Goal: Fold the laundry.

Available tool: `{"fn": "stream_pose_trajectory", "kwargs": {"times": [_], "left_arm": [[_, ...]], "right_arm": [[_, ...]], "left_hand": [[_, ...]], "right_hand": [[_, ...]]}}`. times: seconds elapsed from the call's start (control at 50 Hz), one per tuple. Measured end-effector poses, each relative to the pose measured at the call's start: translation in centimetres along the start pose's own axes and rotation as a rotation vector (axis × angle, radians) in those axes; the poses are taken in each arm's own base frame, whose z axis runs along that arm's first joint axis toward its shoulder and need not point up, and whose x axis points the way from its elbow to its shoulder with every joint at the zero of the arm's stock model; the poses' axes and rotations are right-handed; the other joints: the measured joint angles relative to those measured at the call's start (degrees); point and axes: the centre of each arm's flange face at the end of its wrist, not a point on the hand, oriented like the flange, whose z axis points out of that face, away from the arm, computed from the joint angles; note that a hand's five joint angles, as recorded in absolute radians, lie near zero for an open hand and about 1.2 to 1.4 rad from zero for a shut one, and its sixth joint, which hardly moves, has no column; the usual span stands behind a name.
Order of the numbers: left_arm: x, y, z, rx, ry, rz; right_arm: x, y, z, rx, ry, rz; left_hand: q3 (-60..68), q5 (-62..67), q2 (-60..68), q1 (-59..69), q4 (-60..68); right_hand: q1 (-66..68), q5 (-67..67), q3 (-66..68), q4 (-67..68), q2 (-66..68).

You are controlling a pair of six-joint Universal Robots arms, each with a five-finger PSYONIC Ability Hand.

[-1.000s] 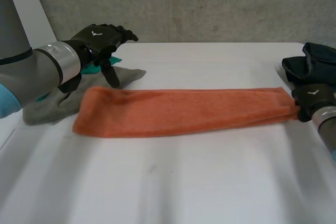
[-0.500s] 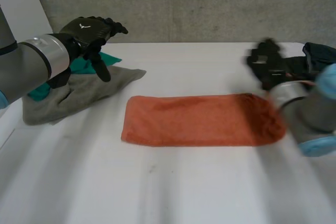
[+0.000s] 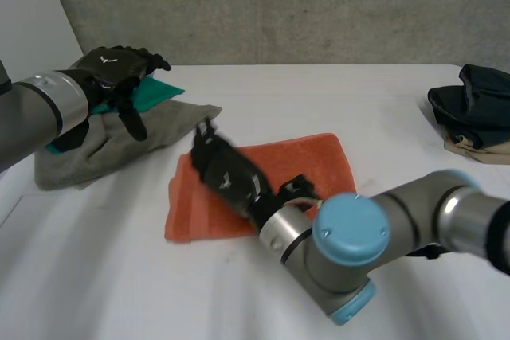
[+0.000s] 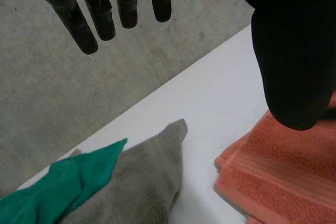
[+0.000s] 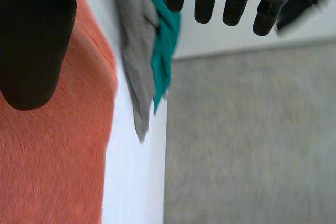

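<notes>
1. The orange towel (image 3: 319, 163) lies folded at the middle of the white table (image 3: 319, 93); the right hand (image 3: 227, 174) reaches across it to the end nearest the grey cloth (image 3: 103, 149), fingers straight and thumb held wide, gripping nothing; whether the palm touches the towel cannot be told.
2. The left hand (image 3: 111, 65) hangs above the grey cloth, fingers spread and loose, thumb apart, empty.
3. Risk, as judged from here: a flat hand drawn along the towel would likely drag the top layer and bunch the fold or slide it open, since nothing pins the far end.
4. The right arm's elbow sits close to the towel's near edge; a wide swing back could catch that edge and pull the towel askew.
5. The folded edges look uneven at the near corner; a further fold made without squaring them would carry the skew through.
6. The count: one orange towel; one grey cloth; one green cloth (image 3: 155, 91) lying on top of the grey one; one dark bundle (image 3: 474, 105) at the table's far right, well apart, resting on something pale, its number of pieces unclear; two hands, both empty.
</notes>
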Motion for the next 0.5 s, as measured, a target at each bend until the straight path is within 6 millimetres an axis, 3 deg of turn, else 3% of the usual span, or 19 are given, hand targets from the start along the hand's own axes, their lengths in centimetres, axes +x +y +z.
{"fn": "stream_pose_trajectory", "kwargs": {"times": [0.02, 0.08, 0.18, 0.3, 0.42, 0.5], "left_arm": [[0.3, -0.4, 0.1, 0.015, 0.005, 0.008], [1.0, -0.8, 0.1, 0.031, 0.021, 0.017], [3.6, -0.9, 0.5, 0.043, 0.081, 0.033], [8.1, 0.4, 1.6, 0.015, 0.172, 0.053], [11.5, 2.2, 2.7, -0.032, 0.203, 0.067], [12.1, 2.5, 3.0, -0.041, 0.195, 0.063]], "right_arm": [[2.8, 0.5, -0.4, -0.093, 0.050, 0.126], [6.0, 1.4, -1.4, -0.187, 0.117, 0.325], [8.8, 4.1, -3.8, -0.342, 0.188, 0.687], [8.4, 7.7, -6.9, -0.556, 0.169, 0.959], [7.1, 11.0, -9.3, -0.722, 0.127, 1.016], [6.6, 12.6, -9.7, -0.757, 0.134, 0.974]], "left_hand": [[0.0, 0.0, 0.0, 0.0, 0.0], [0.0, 0.0, 0.0, 0.0, 0.0], [0.0, 0.0, 0.0, 0.0, 0.0], [0.0, 0.0, 0.0, 0.0, 0.0], [0.0, 0.0, 0.0, 0.0, 0.0], [0.0, 0.0, 0.0, 0.0, 0.0]], "right_hand": [[0.0, 0.0, 0.0, 0.0, 0.0], [0.0, 0.0, 0.0, 0.0, 0.0], [0.0, 0.0, 0.0, 0.0, 0.0], [0.0, 0.0, 0.0, 0.0, 0.0], [1.4, 1.5, 1.6, 1.5, 1.6], [34.2, 33.5, 34.0, 33.3, 34.9]]}}
